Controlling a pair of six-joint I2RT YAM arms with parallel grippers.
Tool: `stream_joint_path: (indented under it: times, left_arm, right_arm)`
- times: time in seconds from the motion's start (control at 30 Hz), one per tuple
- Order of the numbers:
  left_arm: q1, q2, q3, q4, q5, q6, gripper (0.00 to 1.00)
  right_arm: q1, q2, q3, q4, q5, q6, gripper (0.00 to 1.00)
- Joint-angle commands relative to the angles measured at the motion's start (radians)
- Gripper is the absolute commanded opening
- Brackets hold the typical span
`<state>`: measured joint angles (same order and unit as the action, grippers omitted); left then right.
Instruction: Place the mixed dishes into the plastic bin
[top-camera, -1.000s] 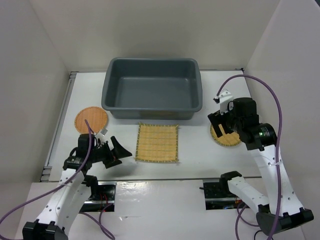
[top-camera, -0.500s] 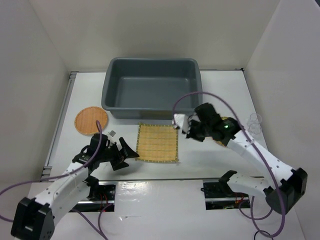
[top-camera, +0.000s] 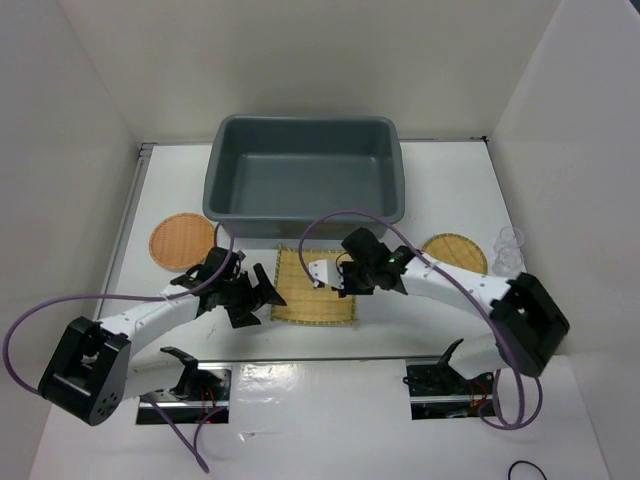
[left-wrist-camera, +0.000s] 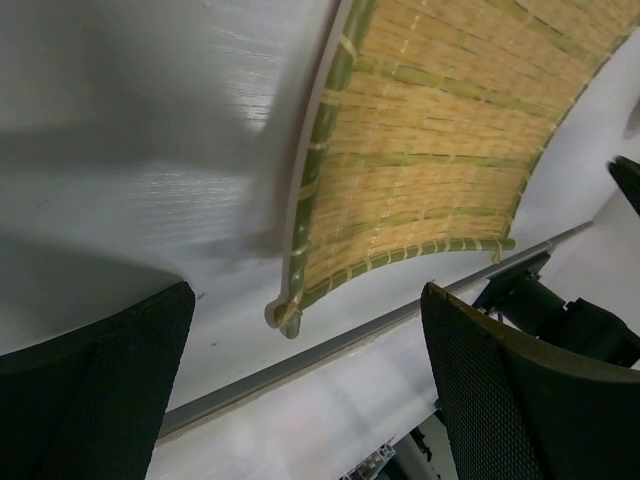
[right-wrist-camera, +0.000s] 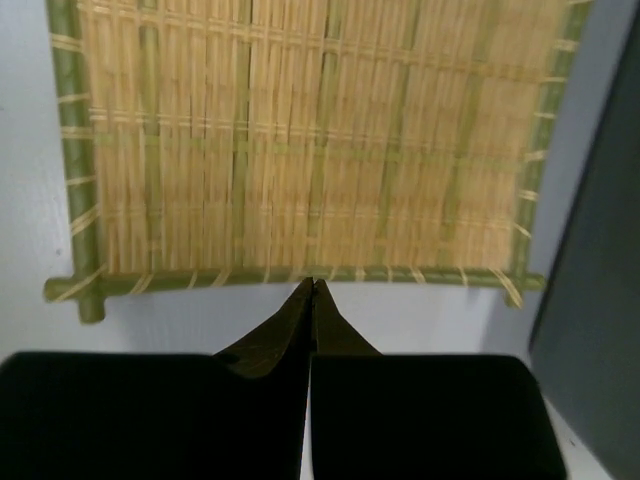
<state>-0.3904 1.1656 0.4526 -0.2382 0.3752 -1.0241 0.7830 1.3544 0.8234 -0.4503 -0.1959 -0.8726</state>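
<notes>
The square mat (top-camera: 310, 305) lies flat on the bench (top-camera: 450, 190). Just behind the mat stands the plastic bin (top-camera: 300, 228). The left gripper (top-camera: 262, 297), spread wide and released, straddles the mat's near-left corner. The right gripper (top-camera: 322, 272), clenched on nothing, points at the mat's right edge.

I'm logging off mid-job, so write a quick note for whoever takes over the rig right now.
Left gripper: open, empty, beside the square mat's left edge.
Right gripper: shut, empty, tips by the mat's right edge.
Mat lies in front of the bin; orange disc left of it, pale disc right.
Done: nothing, bin is empty.
Left: all three dishes.
</notes>
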Motion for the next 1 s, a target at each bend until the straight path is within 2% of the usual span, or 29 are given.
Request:
stream_joint_path:
  times: [0.0, 0.13, 0.53, 0.8, 0.9, 0.97]
  left_arm:
    - [-0.007, 0.009, 0.034, 0.028, -0.025, -0.001, 1.0]
    - [-0.007, -0.003, 0.014, 0.037, -0.025, -0.028, 1.0]
    - [-0.007, -0.021, -0.052, 0.224, 0.002, -0.071, 1.0]
    - [-0.03, 0.212, -0.052, 0.47, 0.097, -0.091, 1.0]
    - [-0.076, 0.366, -0.008, 0.568, 0.139, -0.091, 0.91]
    - [-0.097, 0.422, 0.014, 0.631, 0.175, -0.102, 0.58]
  right_arm:
    - [-0.005, 0.099, -0.004, 0.127, 0.003, -0.045, 0.0]
    - [-0.025, 0.268, 0.069, 0.098, -0.02, -0.045, 0.0]
    - [-0.036, 0.419, 0.122, 0.038, -0.019, -0.066, 0.0]
    - [-0.036, 0.419, 0.122, 0.047, -0.019, -0.057, 0.0]
    - [-0.036, 0.428, 0.122, 0.047, -0.01, -0.046, 0.0]
    - [-0.036, 0.428, 0.122, 0.056, -0.01, -0.036, 0.0]
